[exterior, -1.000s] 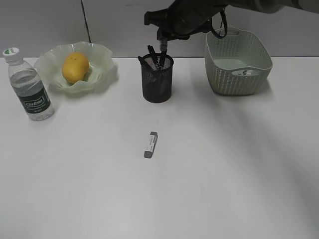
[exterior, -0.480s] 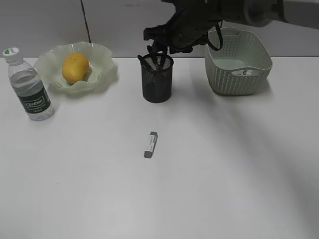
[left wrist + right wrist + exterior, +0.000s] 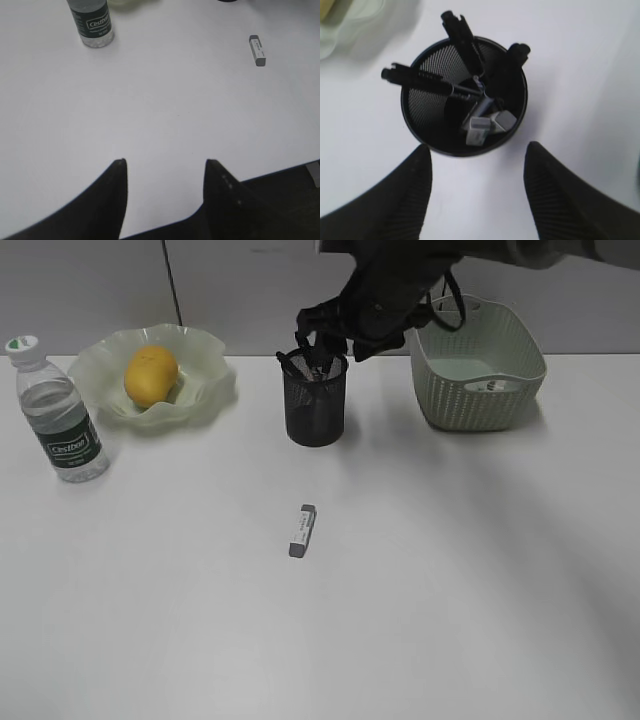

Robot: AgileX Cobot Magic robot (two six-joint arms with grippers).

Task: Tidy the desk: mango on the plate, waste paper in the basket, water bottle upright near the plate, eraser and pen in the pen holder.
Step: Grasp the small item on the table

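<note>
The mango (image 3: pixel 150 375) lies in the green plate (image 3: pixel 212 352) at the back left. Beside it the water bottle (image 3: pixel 60 420) (image 3: pixel 92 22) stands upright. A grey eraser (image 3: pixel 302 530) (image 3: pixel 257 50) lies on the desk's middle. The black mesh pen holder (image 3: pixel 316 405) (image 3: pixel 415 122) holds three black pens (image 3: pixel 422 80) and grey blocks (image 3: pixel 480 127) at its bottom. My right gripper (image 3: pixel 322 340) (image 3: pixel 477 150) hangs open just above the holder, with nothing between its fingers. My left gripper (image 3: pixel 165 162) is open and empty over bare desk. A white scrap (image 3: pixel 490 386) lies in the basket (image 3: pixel 478 405).
The basket stands at the back right, close to the pen holder and under my right arm. The desk's front edge (image 3: pixel 280 170) runs just by my left gripper.
My right gripper has opened and sunk closer to the pen holder. The pen it held above the holder now stands inside it. The left gripper has not moved.
</note>
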